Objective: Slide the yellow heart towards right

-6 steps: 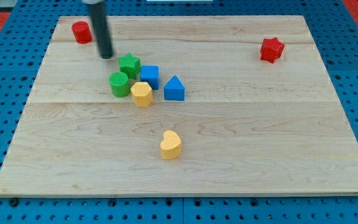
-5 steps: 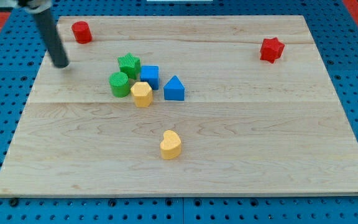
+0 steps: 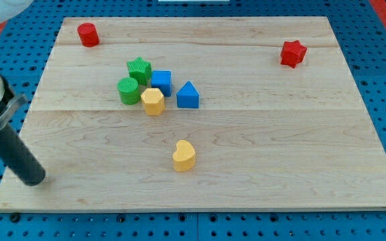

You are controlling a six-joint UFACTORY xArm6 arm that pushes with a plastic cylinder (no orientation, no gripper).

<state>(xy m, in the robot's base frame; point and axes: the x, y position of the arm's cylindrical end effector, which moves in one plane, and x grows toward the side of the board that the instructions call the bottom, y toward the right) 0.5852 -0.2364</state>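
Observation:
The yellow heart (image 3: 184, 155) lies alone on the wooden board (image 3: 280, 147), below the centre. My tip (image 3: 33, 179) rests near the board's bottom left corner, far to the left of the heart and slightly lower. A cluster sits above the heart: a green star (image 3: 139, 69), a green cylinder (image 3: 129, 90), a blue cube (image 3: 161, 82), a yellow hexagon (image 3: 153, 101) and a blue triangular block (image 3: 187, 95).
A red cylinder (image 3: 88, 33) stands at the board's top left. A red star (image 3: 292, 53) stands at the top right. Blue pegboard surrounds the board.
My tip has swept from the top left, near the red cylinder and green star, down the left side to the bottom left corner. No block has moved.

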